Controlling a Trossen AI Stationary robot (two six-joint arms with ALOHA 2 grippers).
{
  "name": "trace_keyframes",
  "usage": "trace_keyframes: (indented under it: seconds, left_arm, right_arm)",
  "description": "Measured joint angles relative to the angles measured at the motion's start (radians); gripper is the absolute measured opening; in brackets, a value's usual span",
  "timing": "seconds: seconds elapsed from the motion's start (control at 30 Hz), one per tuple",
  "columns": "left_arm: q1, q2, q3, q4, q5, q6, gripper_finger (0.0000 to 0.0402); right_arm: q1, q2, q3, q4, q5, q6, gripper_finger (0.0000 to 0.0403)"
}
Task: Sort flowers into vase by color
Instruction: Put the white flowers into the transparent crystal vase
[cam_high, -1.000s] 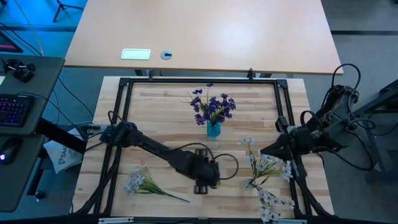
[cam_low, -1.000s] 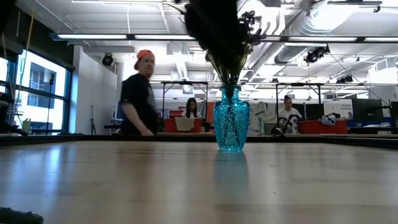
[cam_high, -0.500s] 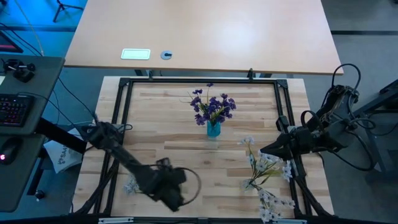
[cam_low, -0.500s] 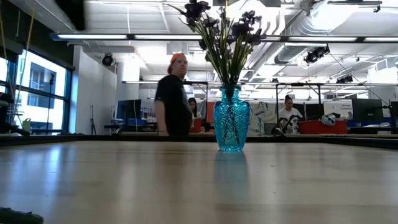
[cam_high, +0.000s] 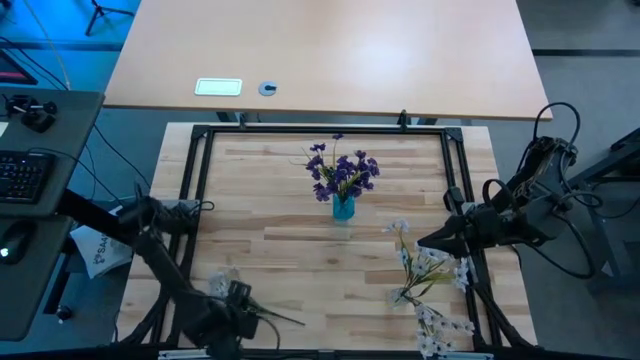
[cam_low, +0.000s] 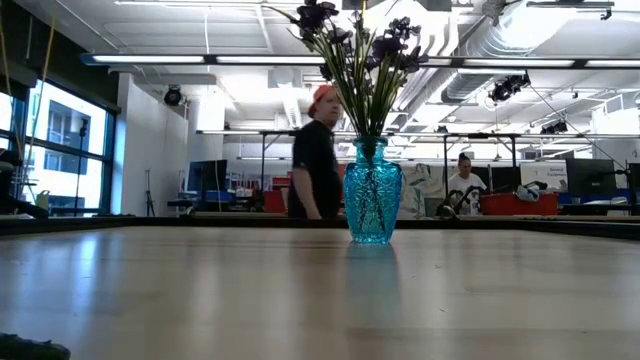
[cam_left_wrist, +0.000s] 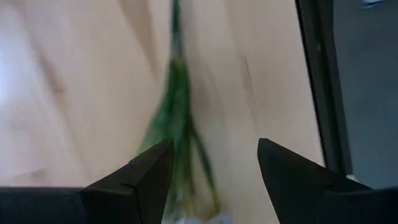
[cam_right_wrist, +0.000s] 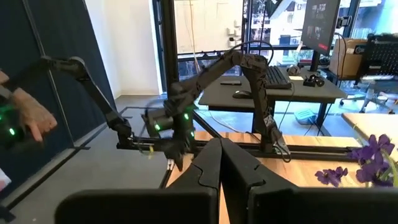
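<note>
A blue glass vase (cam_high: 343, 207) (cam_low: 372, 192) stands at the table's middle toward the far side and holds the dark purple flowers (cam_high: 340, 172) (cam_low: 355, 50). One pale sprig (cam_high: 222, 290) lies flat near the near-left corner, its stem (cam_left_wrist: 176, 106) running toward the middle. More pale sprigs (cam_high: 420, 265) stand in a clear glass vase at the right, spreading toward the near-right corner. My left gripper (cam_high: 232, 312) (cam_left_wrist: 214, 149) is open over the near-left sprig, with the green stem between its fingers in the wrist view. My right gripper (cam_high: 422, 243) (cam_right_wrist: 221, 146) waits shut at the right edge, beside the pale sprigs.
A black frame rail (cam_high: 190, 200) borders the wooden table on all sides. A larger table (cam_high: 320, 50) stands beyond the far edge. In the low view a person (cam_low: 317, 160) walks in the room behind the vase. The wood between the vase and the near edge is bare.
My left arm has swung from the table's near middle toward the near-left corner and now hangs over the pale sprig there. It has cleared the low view, where it had covered the purple blooms. The person behind the table has walked to the right.
</note>
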Motion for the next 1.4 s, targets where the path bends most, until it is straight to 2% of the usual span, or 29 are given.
trace_keyframes:
  seconds: [0.07,0.23,0.33,0.43,0.6,0.83,0.9,0.97,1.1,1.13,1.27,1.4]
  left_arm:
    - [0.028,0.001,-0.051,0.088,0.038,0.0,0.0218]
    - [0.106,0.001,-0.13,0.209,-0.017,0.007,0.0218]
    - [0.136,0.0,-0.174,0.242,0.01,0.048,0.0218]
    - [0.142,0.0,-0.211,0.278,0.072,0.092,0.0218]
    - [0.131,0.0,-0.237,0.335,0.09,0.139,0.0218]
    - [0.147,-0.006,-0.329,0.408,0.128,0.012,0.0209]
    - [0.151,-0.007,-0.343,0.418,0.131,-0.021,0.0191]
    - [0.161,-0.007,-0.344,0.435,0.142,-0.035,0.0156]
    - [0.194,-0.006,-0.323,0.416,0.177,-0.058,0.0038]
    - [0.201,-0.009,-0.314,0.411,0.184,-0.059,0.0021]
    - [0.228,-0.066,-0.272,0.382,0.172,-0.082,0.0015]
    - [0.241,-0.215,-0.235,0.366,0.05,-0.121,0.0005]
  right_arm:
    - [0.0,0.0,0.0,0.0,-0.003,0.025,0.0]
    - [0.0,0.0,0.0,-0.001,-0.004,0.05,0.0]
    - [0.0,0.0,0.0,0.0,-0.003,0.051,0.0]
    - [0.0,0.0,0.0,0.0,-0.003,0.051,0.0]
    - [0.0,0.001,0.0,-0.006,-0.002,0.074,0.0]
    - [0.0,0.001,0.0,-0.014,-0.001,0.074,0.0]
    - [0.0,0.001,0.0,-0.014,0.002,0.074,0.0]
    - [0.0,0.001,0.0,-0.014,0.001,0.074,0.0]
    - [0.0,0.001,0.0,-0.014,0.001,0.068,0.0]
    - [0.0,0.001,0.0,-0.014,0.001,0.066,0.0]
    - [0.0,0.0,0.0,-0.004,0.001,0.04,0.0]
    - [0.0,-0.006,0.0,0.082,0.001,-0.047,0.0]
